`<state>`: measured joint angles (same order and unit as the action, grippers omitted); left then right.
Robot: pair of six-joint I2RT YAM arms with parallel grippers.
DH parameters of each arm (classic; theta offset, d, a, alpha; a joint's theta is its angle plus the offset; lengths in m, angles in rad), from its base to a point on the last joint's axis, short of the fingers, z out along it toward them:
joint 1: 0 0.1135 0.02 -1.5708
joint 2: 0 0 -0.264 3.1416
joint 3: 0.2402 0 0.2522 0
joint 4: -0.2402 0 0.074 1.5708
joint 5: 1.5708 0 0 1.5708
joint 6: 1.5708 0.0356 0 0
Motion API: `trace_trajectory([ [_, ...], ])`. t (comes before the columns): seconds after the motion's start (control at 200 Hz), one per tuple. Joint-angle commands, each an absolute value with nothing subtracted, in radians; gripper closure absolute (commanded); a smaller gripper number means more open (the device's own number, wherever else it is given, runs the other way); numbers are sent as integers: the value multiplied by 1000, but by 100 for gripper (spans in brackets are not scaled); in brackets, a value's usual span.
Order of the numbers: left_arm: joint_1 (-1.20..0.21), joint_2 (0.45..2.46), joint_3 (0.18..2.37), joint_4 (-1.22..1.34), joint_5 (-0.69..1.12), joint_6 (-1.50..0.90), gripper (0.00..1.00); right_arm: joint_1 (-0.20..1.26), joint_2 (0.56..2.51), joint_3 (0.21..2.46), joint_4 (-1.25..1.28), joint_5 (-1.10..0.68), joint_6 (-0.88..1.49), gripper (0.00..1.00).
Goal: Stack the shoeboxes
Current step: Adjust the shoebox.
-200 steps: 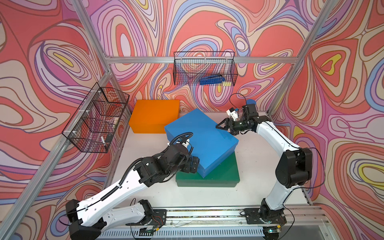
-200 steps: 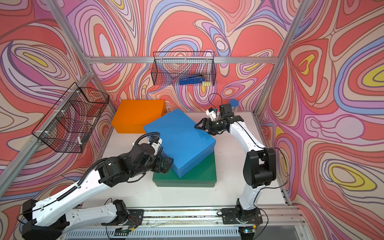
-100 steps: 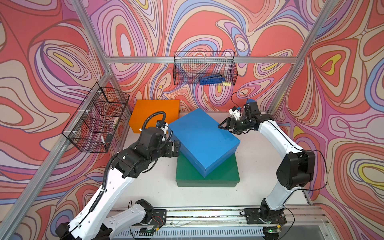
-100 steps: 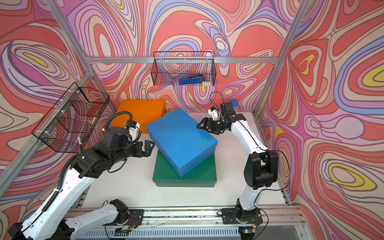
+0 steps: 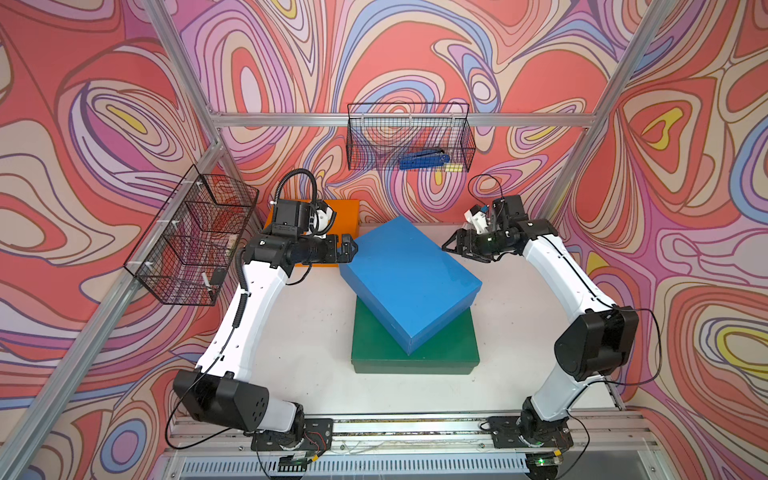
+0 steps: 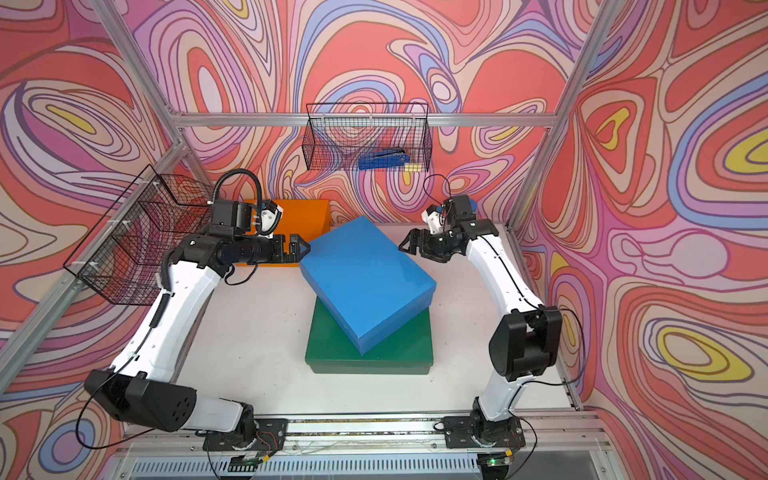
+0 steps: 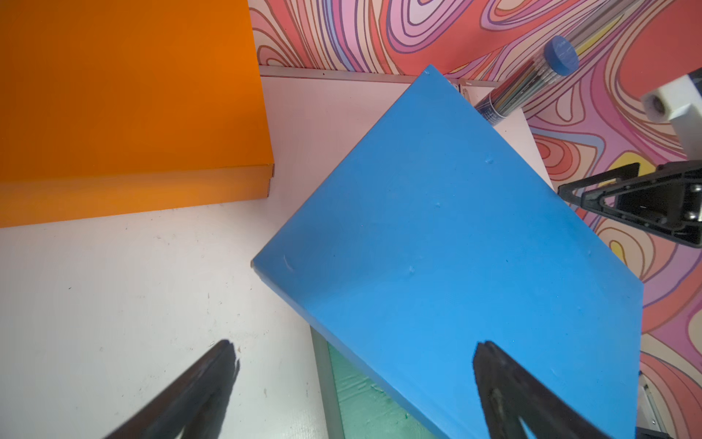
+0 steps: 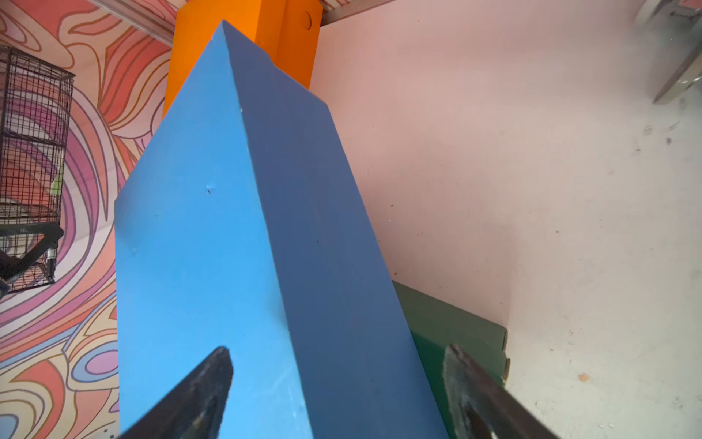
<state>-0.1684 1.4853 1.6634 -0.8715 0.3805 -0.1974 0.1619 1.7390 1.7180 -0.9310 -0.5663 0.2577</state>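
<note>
The blue shoebox (image 5: pixel 409 278) (image 6: pixel 365 282) lies skewed on top of the dark green shoebox (image 5: pixel 440 353) (image 6: pixel 399 353) in the middle of the table. The orange shoebox (image 5: pixel 345 214) (image 6: pixel 307 216) stands at the back left, partly hidden behind my left arm. My left gripper (image 5: pixel 353 248) (image 7: pixel 355 344) is open beside the blue box's left corner, in front of the orange box (image 7: pixel 125 95). My right gripper (image 5: pixel 451 249) (image 8: pixel 338 347) is open by the blue box's far right edge (image 8: pixel 228 247), its jaws apart either side of that edge, holding nothing.
A black wire basket (image 5: pixel 409 137) with a blue tool hangs on the back wall, and another wire basket (image 5: pixel 191 241) hangs on the left wall beside my left arm. A clear tube of pens with a blue cap (image 7: pixel 532 76) leans in the back right corner.
My left arm swung away from the blue box's near side back toward the orange box, jaws wide. My right gripper opened and let go of the blue box, which now rests on the green one.
</note>
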Motion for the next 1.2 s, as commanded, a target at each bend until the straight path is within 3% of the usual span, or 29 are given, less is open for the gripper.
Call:
trace_trajectory([
  [0.0,-153,1549,1735,-855,476,-134,0,155,1686,1734,-1017,-498,244,9],
  [0.361,-144,1783,1955,-907,449,-71,0,126,1457,1573,-1169,-392,257,5],
  [0.611,-144,1856,1982,-911,513,-83,0,126,1370,1506,-1219,-442,282,4],
  [0.891,-151,1823,1887,-884,558,-106,0,127,1378,1472,-1216,-550,267,5],
  [1.192,-166,1645,1618,-818,591,-141,0,127,1399,1453,-1147,-623,262,5],
])
